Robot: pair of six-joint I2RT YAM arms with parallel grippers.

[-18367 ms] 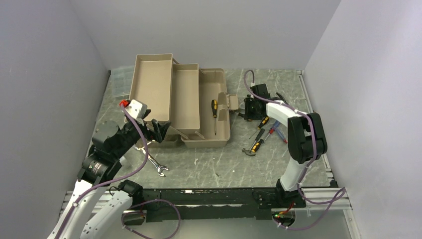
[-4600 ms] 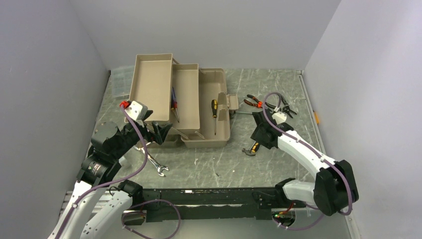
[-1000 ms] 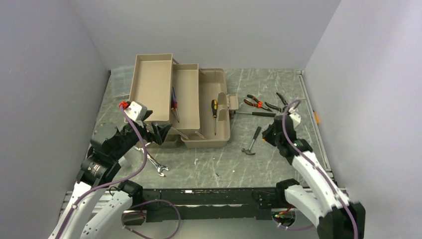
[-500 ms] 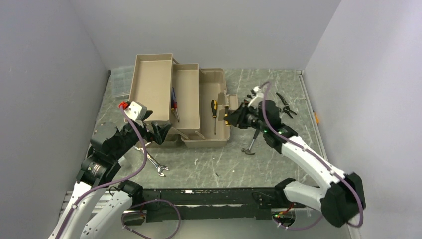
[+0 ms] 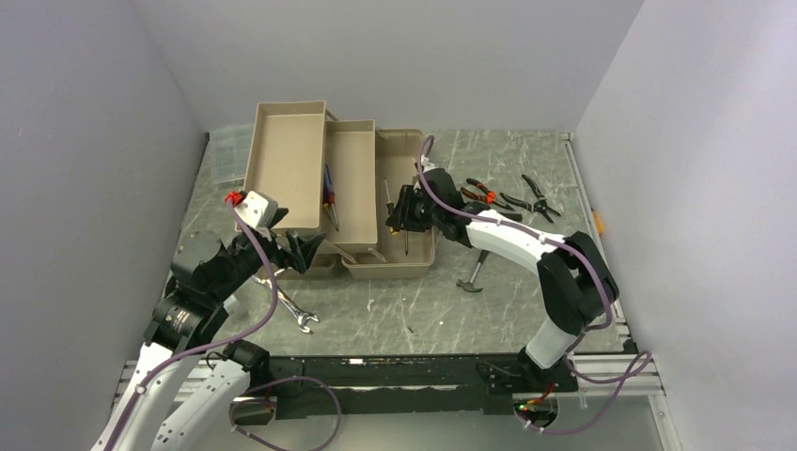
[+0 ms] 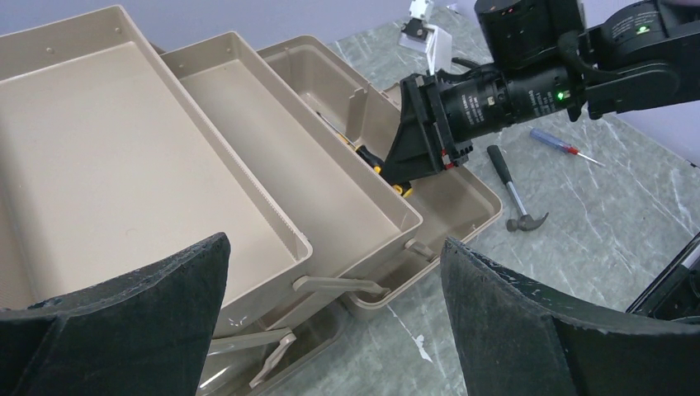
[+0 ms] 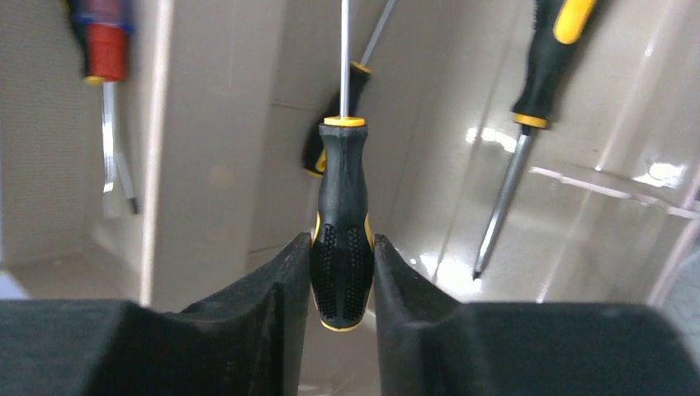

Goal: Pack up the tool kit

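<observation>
We see the right gripper (image 7: 338, 245) pinched narrowly on a screwdriver (image 7: 342, 190) by its ribbed black-and-yellow rubber handle. The thin steel shaft points into the deep bottom compartment of the smooth tan plastic toolbox (image 5: 287, 160), which stands open at the back left of the marbled grey worktop (image 5: 423, 315). A second screwdriver (image 7: 541, 58) lies there, its handle cut off by the frame. A third is half hidden behind the shaft. The left gripper (image 6: 330, 322) gapes wide and empty near the trays' front edge.
</observation>
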